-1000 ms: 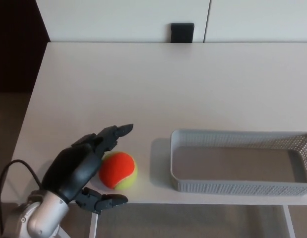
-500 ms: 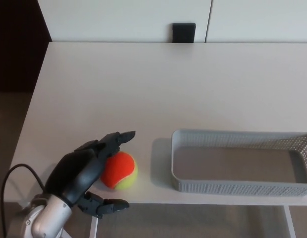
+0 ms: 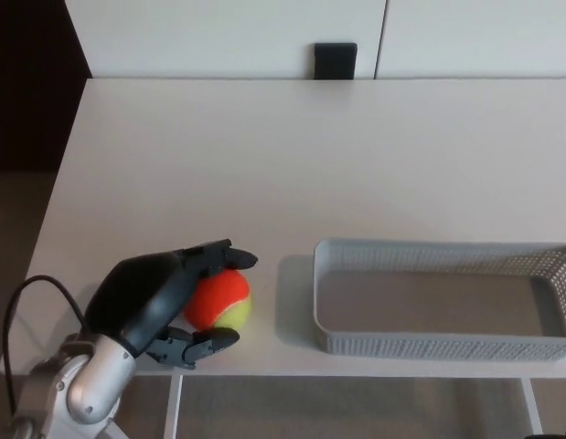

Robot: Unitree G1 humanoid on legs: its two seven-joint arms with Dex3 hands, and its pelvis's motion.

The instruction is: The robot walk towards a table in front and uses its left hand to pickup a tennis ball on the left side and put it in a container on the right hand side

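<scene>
An orange and yellow tennis ball point(image 3: 222, 301) rests near the front edge of the white table point(image 3: 264, 155), on its left side. My left hand point(image 3: 150, 297) comes in from the lower left and wraps the ball. Its fingers point(image 3: 229, 257) curl over the top of the ball and the thumb presses in from below. The hand hides the ball's left part. A grey mesh container point(image 3: 438, 346) stands empty to the right of the ball, a short gap away. My right hand does not show.
A small black box point(image 3: 336, 60) sits at the table's far edge against the white wall. A black cable point(image 3: 17, 311) loops by my left forearm. Dark floor lies left of the table.
The left hand's fingers have curled down onto the ball and the thumb has closed up against it. The ball has stayed in nearly the same spot.
</scene>
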